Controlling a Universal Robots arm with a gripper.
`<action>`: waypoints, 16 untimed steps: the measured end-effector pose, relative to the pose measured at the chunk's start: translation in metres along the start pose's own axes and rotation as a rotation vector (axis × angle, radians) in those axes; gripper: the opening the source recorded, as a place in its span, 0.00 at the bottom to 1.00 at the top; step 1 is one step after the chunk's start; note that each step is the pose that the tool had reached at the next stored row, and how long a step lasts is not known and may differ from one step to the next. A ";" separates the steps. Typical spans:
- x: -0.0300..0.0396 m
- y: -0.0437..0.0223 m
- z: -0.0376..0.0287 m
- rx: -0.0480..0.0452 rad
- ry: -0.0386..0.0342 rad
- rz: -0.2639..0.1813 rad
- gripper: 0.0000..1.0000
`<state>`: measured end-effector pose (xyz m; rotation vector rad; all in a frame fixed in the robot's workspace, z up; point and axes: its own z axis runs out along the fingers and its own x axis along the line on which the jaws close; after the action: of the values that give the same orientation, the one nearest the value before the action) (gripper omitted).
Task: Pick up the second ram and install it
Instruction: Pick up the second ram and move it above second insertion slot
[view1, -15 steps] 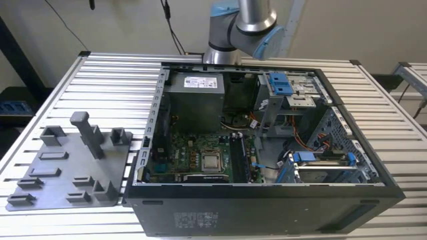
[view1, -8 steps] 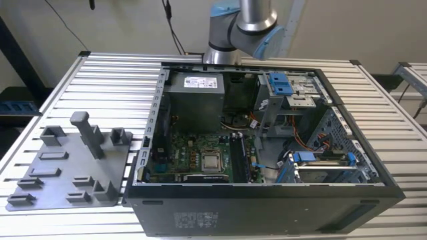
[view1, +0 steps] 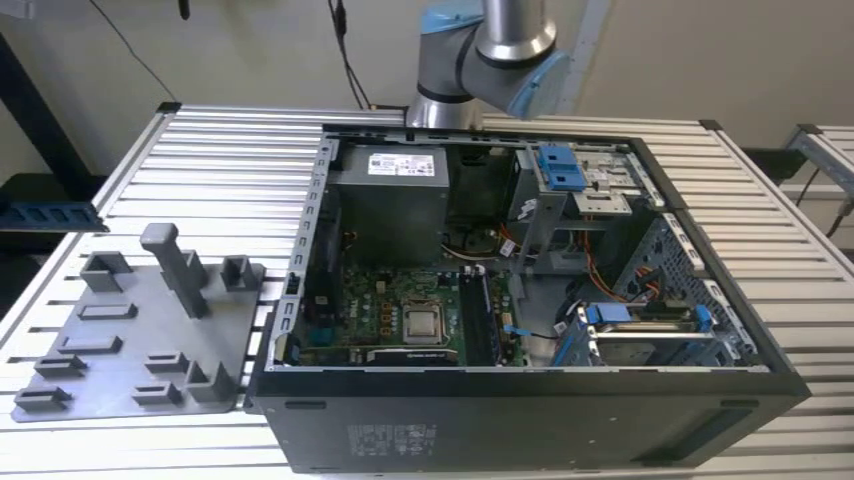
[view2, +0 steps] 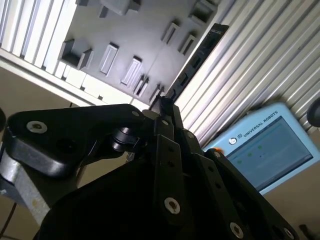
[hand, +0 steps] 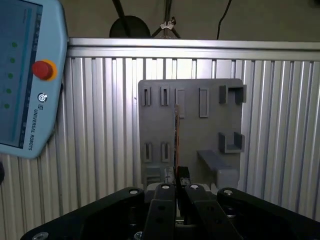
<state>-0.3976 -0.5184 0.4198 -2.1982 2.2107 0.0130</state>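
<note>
Slatted table (view1: 227, 150) first, with the open computer case (view1: 534, 385) on it and the green motherboard (view1: 400, 300) lying inside. The grey fixture plate (view1: 134, 340) sits just beside the case on the exterior view's left. Now the gripper (hand: 176, 187) — jaws clamped on the second ram (hand: 176, 135), which is taken near one end. The rest of the stick stands out past the fingertips, edge-on in the first wrist view with the plate behind it. By its look it is light, stiff and thin but fragile — best pinched on the flat faces, no twisting.
</note>
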 end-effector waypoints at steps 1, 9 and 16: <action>0.0000 -0.0024 0.0000 -0.0003 0.0000 0.000 0.14; -0.0001 -0.0209 0.0002 -0.0016 0.0000 0.000 0.14; -0.0002 -0.0378 0.0004 -0.0028 0.0000 -0.001 0.14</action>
<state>-0.3598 -0.5184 0.4198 -2.2004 2.2114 0.0161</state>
